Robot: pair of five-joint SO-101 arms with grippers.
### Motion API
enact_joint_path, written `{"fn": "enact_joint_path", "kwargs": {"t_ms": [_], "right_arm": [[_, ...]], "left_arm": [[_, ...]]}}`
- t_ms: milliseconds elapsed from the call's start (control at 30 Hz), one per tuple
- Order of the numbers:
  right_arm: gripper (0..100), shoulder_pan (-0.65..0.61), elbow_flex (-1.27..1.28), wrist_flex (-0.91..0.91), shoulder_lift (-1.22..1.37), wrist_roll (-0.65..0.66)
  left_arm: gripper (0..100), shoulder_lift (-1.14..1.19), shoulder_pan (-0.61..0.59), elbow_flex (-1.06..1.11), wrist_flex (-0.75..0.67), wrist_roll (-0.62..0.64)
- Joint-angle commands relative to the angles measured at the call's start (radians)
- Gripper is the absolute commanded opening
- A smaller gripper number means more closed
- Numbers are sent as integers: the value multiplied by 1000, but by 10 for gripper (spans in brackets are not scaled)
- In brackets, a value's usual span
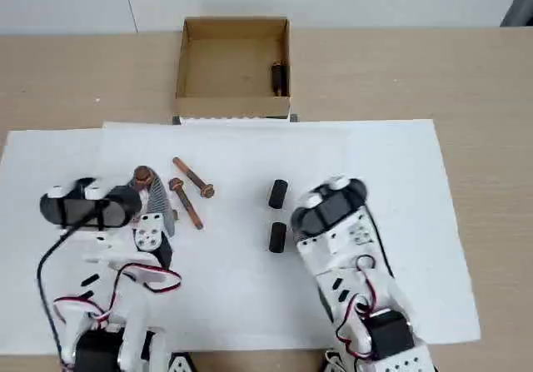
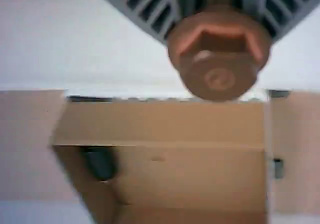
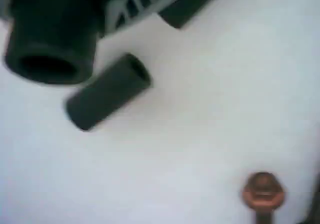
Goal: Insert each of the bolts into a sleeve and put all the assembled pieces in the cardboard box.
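**Bolt in one gripper, sleeve in the other, one piece boxed**

The box [image 1: 233,106] stands at 12 o'clock on the tabletop [image 1: 483,81], touching the far edge of a white paper [image 1: 375,164]. One boxed piece [image 1: 279,78], a dark sleeve with a bolt in it, lies against the box's 3 o'clock wall.

The left gripper [image 1: 148,187] sits at about 9 to 10 o'clock on the paper. Its ribbed grey fingers [image 2: 140,1] are pinching the held bolt [image 1: 143,176]. In the left wrist view the bolt's hex head [image 2: 218,58] faces the camera, with the box beyond it.

Just to the 3 o'clock side of that gripper lie two loose bolts, close together and slanted the same way. The far bolt [image 1: 193,178] has its head toward 4 o'clock. The near bolt [image 1: 186,204] has its head toward 11 o'clock.

Near the middle of the paper are two loose black sleeves, one behind the other and apart. The far sleeve [image 1: 278,194] is toward 12 o'clock and the near sleeve [image 1: 277,237] toward 6 o'clock.

The right gripper [image 1: 315,210] is just on the 3 o'clock side of these two, its arm coming in from 5 o'clock. The right wrist view shows a grey ribbed finger [image 3: 140,3] pressed against the held sleeve [image 3: 50,38], whose open end faces the camera. The fingers appear to be gripping it.
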Motion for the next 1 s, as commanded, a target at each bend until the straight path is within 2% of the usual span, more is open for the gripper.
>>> {"fn": "enact_joint_path", "kwargs": {"t_ms": [0, 133, 433, 667, 967], "right_arm": [[2, -94, 15, -88, -10, 12], [2, -180, 41, -143, -10, 14], [2, -255, 52, -157, -10, 15], [2, -294, 52, -157, -10, 60], [3, -302, 49, -240, -10, 92]], "left_arm": [[5, -12, 78, 16, -72, 164], [7, -12, 181, 71, -135, 351], [7, -12, 259, 101, -278, 362], [7, -12, 328, 101, -282, 405], [7, -11, 330, 117, -282, 417]]}}
